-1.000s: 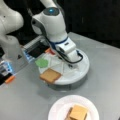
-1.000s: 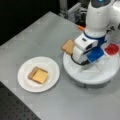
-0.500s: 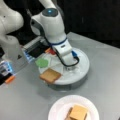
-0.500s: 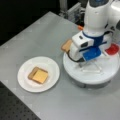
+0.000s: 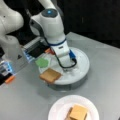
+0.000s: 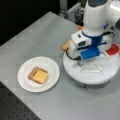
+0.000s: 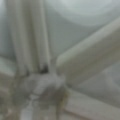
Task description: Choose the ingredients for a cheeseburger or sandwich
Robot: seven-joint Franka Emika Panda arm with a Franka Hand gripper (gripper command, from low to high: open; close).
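Observation:
In both front views a white paper plate [image 5: 57, 108] [image 6: 24, 83] carries the sandwich [image 5: 77, 113] [image 6: 38, 75], a tan bread slice with a yellow cheese slice on top. Loose ingredients lie on a round white divided tray [image 5: 83, 71] [image 6: 75, 73]: a tan bread slice [image 5: 50, 75] [image 6: 66, 45], a green piece [image 5: 42, 62] and a red piece [image 6: 112, 49]. My gripper [image 5: 69, 69] [image 6: 90, 65] hangs low over the tray's middle, near its dividers. The wrist view shows only the white dividers [image 7: 82, 62] up close, with no ingredient between the fingers.
The arm's white base [image 5: 11, 47] and a box with blue and orange parts [image 5: 7, 70] stand at a front view's left. Grey table surface lies between the tray and the plate. A dark perforated board [image 6: 10, 107] borders the table at a front view's bottom left.
The hand has turned slightly over the tray's middle. The plate, the stack and the loose pieces have not moved.

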